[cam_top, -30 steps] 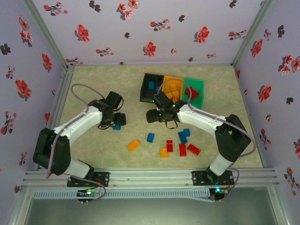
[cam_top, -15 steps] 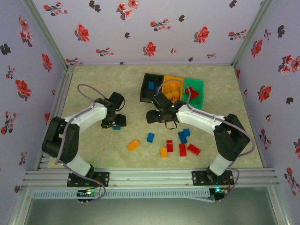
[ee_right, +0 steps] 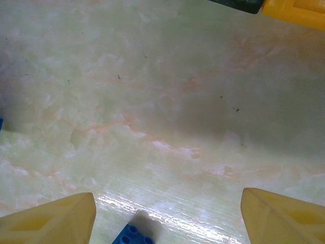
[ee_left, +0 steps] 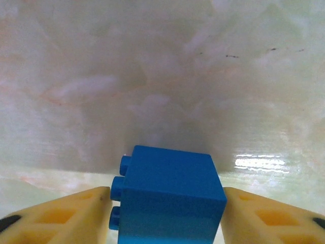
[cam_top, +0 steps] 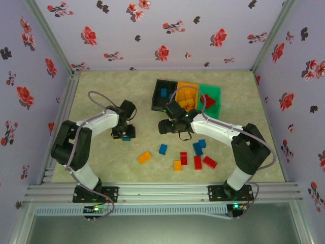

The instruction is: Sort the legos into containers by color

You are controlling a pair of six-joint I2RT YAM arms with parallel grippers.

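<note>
Closest to the arm bases, loose legos (cam_top: 184,158) lie scattered on the table (cam_top: 101,91) in red, blue and orange. A little further out, the left gripper (ee_left: 166,193) is closing its fingers (ee_left: 61,216) around a blue brick (ee_left: 170,203). The right gripper (ee_right: 168,195) hangs wide open, holding nothing. Beyond it the containers (cam_top: 187,96) sit in a row: black, orange, green

Lavender walls (cam_top: 152,30) with red and dark flower print, pale marbled greenish bench (cam_top: 101,86), aluminium rail (cam_top: 162,190) along near edge
</note>
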